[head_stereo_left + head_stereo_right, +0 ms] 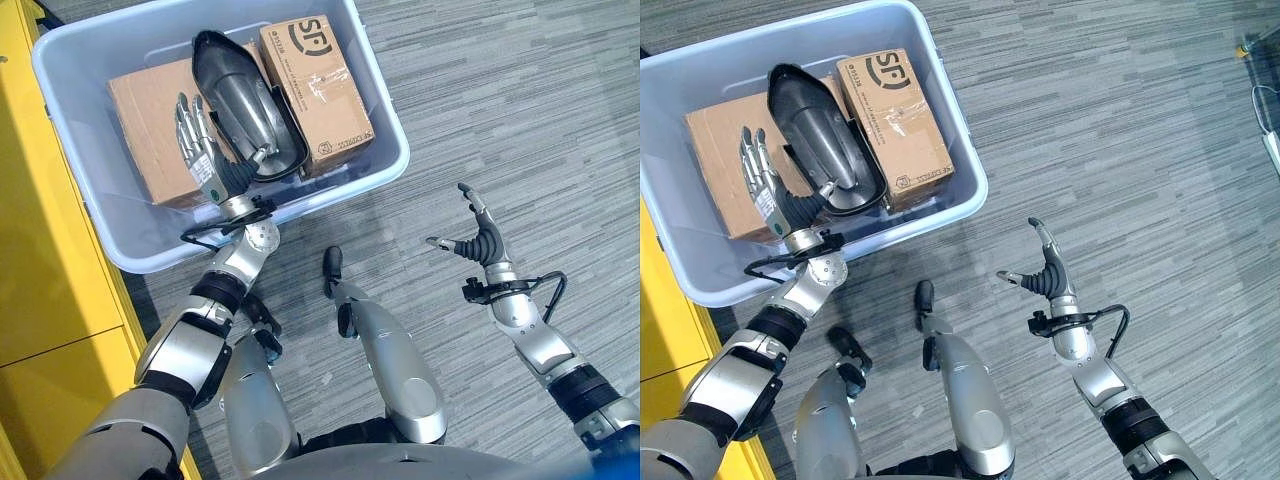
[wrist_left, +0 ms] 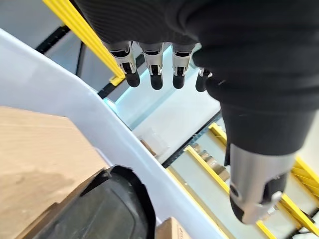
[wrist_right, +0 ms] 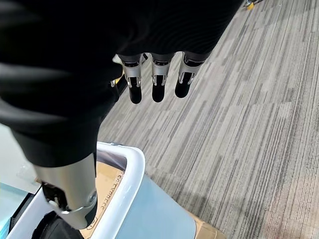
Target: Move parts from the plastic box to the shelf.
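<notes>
The grey carpet floor (image 1: pixel 520 120) is stretching across the scene, and the yellow shelf (image 1: pixel 40 300) is running along the robot's left side. Sitting on the floor right beside that shelf is the pale blue plastic box (image 1: pixel 970 200). Inside it, 2 cardboard boxes are lying flat: the larger cardboard box (image 1: pixel 150 120) toward the shelf side, the smaller cardboard box (image 1: pixel 890 110) toward the open floor. Resting between and partly over them is the black part (image 1: pixel 245 100), a long, curved, shell-like piece.

The left robot hand (image 1: pixel 195 140) is reaching over the near rim into the plastic box, fingers straight and together, gripping nothing. It is lying over the larger cardboard box, just beside the black part's near end; I cannot tell whether it is touching that part.

The right robot hand (image 1: pixel 1040 265) is hovering over the bare carpet, well apart from the plastic box, fingers spread and relaxed with the thumb out to the side, holding nothing.
</notes>
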Robot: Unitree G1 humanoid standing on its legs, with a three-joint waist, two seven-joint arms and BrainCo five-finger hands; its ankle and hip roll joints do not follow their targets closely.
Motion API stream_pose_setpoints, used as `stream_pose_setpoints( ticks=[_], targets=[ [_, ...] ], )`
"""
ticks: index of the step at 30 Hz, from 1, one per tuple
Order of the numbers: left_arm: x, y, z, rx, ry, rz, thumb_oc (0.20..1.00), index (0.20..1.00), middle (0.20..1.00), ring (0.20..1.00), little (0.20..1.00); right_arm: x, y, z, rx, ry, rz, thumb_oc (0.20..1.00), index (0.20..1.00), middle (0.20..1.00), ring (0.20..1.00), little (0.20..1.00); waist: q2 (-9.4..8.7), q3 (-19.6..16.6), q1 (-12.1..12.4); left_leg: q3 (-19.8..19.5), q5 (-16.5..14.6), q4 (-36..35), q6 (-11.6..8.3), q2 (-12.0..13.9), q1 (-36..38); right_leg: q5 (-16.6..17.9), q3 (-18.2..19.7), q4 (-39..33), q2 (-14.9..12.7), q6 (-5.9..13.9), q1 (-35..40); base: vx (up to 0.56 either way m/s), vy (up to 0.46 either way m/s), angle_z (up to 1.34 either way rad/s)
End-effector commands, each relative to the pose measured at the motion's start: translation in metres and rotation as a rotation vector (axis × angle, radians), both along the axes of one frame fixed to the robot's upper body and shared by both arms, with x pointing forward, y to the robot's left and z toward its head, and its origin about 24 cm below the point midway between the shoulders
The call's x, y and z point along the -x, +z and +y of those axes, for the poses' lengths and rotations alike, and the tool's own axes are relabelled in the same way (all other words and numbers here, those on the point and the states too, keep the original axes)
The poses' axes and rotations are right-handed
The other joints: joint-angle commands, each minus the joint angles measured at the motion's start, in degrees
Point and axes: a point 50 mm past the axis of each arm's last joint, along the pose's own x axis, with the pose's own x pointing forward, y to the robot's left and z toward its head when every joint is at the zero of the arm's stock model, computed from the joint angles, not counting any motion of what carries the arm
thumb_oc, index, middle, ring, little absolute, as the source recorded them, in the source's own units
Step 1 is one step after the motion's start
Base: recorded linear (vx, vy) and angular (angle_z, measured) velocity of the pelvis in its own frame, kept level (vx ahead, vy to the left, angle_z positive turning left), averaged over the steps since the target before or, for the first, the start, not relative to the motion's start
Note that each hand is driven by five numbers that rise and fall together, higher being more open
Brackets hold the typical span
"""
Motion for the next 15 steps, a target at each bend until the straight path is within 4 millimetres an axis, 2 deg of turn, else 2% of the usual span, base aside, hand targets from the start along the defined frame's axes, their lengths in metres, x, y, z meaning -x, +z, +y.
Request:
stream_pose_setpoints(
  ticks=[1,5,6,7,8,11,15],
  targets=[
    [0.002,0.016,0.017,0.107,0.059,-0.070,1.000,1.000,1.000,1.000,1.000,0.001,0.020,0.000,-0.063,-0.025,-0.109,1.000,1.000,1.000,1.000,1.000,-2.78,-0.8,1.9,-1.6,3.3,2.6,-6.08,6.1,-0.8,-8.9,0.0,6.2,-3.5,8.18,1.2,0.01,-0.068,0.06],
    [0.001,0.002,0.014,0.191,0.035,0.019,1.000,1.000,1.000,1.000,1.000,0.000,0.022,0.004,-0.061,-0.019,-0.111,1.000,1.000,1.000,1.000,1.000,-3.26,-0.8,1.9,-1.7,3.7,2.8,-6.34,6.7,-0.9,-8.9,-0.3,6.1,-3.3,8.11,1.3,0.01,-0.048,0.02],
    [-0.002,-0.002,0.013,0.249,0.015,0.055,1.000,1.000,1.000,1.000,1.000,-0.001,0.023,0.004,-0.062,-0.020,-0.109,1.000,1.000,1.000,1.000,1.000,-3.37,-0.8,1.7,-1.7,3.8,2.9,-6.36,6.8,-0.9,-8.9,-0.3,6.2,-3.2,8.11,1.2,0.02,-0.031,0.01],
    [-0.005,-0.009,0.008,0.388,-0.012,0.093,1.000,1.000,1.000,1.000,1.000,-0.004,0.026,0.005,-0.061,-0.018,-0.107,1.000,1.000,1.000,1.000,1.000,-3.64,-0.8,1.3,-1.6,4.0,3.0,-6.47,7.2,-1.0,-8.9,-0.2,6.1,-3.0,8.04,1.2,0.00,0.000,0.00],
    [-0.005,-0.009,0.007,0.398,-0.010,0.095,1.000,1.000,1.000,1.000,1.000,-0.004,0.027,0.006,-0.060,-0.018,-0.108,1.000,1.000,1.000,1.000,1.000,-3.67,-0.8,1.3,-1.6,4.0,3.1,-6.48,7.3,-1.1,-8.9,-0.2,6.1,-2.9,8.03,1.2,0.00,0.000,0.00],
    [-0.011,-0.014,0.005,0.611,0.019,0.134,1.000,1.000,1.000,1.000,1.000,-0.009,0.032,0.010,-0.056,-0.013,-0.102,1.000,1.000,1.000,1.000,1.000,-4.75,-0.8,0.4,-1.2,4.1,3.7,-6.86,8.4,-1.5,-8.9,-0.5,6.2,-2.8,8.01,0.8,0.01,-0.027,-0.03],
    [-0.017,-0.012,0.004,0.681,0.027,0.158,1.000,1.000,1.000,1.000,1.000,-0.012,0.034,0.012,-0.054,-0.009,-0.099,1.000,1.000,1.000,1.000,1.000,-5.55,-0.8,-0.3,-0.9,4.0,4.1,-7.15,9.0,-2.0,-8.5,-0.8,6.1,-2.8,8.04,0.3,0.01,-0.036,-0.03]
  ],
)
